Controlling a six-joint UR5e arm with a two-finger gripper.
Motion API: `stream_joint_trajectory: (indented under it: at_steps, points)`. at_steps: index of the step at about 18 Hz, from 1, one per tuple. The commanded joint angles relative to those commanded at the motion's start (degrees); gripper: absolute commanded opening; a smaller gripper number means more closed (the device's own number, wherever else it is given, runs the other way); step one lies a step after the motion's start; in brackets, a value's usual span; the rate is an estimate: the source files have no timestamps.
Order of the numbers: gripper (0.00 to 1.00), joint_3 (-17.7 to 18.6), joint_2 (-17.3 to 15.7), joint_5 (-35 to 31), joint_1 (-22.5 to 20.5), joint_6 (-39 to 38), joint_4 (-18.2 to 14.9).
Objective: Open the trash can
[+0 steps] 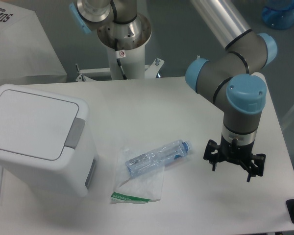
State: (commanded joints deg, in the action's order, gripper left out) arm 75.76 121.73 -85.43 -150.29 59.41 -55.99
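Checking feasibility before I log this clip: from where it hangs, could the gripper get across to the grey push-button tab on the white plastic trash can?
Probably yes. The gripper hangs at the table's right side, the grey push-button tab faces it, and only a flat clear plastic bottle and plastic bag lie between, low enough to pass over.

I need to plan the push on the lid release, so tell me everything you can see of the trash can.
The trash can is a boxy white bin with rounded corners, plastic by its look, standing upright at the left of the table. Its flat white lid lies shut. A grey push tab sits at the lid's right edge, and a grey panel shows on the side below. Nothing touches it except the table; the gripper is far off to the right.
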Motion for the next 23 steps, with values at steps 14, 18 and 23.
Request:
stream_joint_trajectory:
  at_steps: [14, 18, 23]
  points:
    - [1.0, 1.94, -1.23, 3.42, 0.53, -4.21, 0.88]
    - [1.0, 2.11, -2.2, 5.79, 1.75, -7.03, 0.79]
    - [1.0, 2.55, -3.51, 7.55, 5.0, -11.06, 0.26]
